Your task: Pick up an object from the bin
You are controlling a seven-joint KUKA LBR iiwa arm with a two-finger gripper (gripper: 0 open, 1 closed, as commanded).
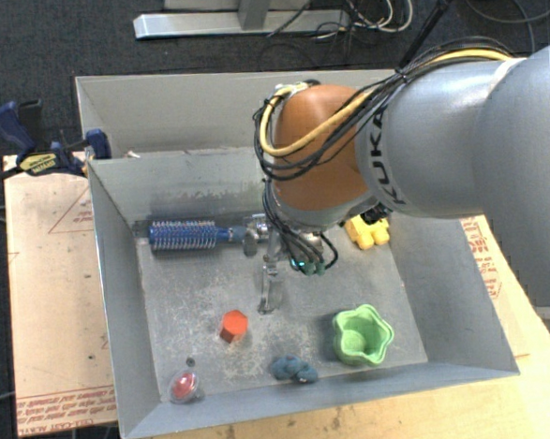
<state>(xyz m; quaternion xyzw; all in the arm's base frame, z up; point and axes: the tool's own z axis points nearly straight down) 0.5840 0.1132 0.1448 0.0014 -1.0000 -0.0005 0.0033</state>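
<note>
One orange block (233,327) sits left of centre on the grey bin's (121,300) floor. It is the thing nearest the gripper (267,304), whose tips hang over bare metal just up and to the right of it, apart from it. The jaws are drawn narrow, nearly together, with nothing between them. A blue bristle brush (186,235) lies along the far wall, its handle end running in behind the gripper's body and lost there. A yellow item (368,231) by the right wall is mostly covered by the arm's orange cover (312,150), so its kind cannot be told. Along the near wall lie a green flower-shaped cup (363,334), open side up, a blue-grey lump (292,369) and, in the left corner, a small reddish piece (183,387) too small to make out.
</note>
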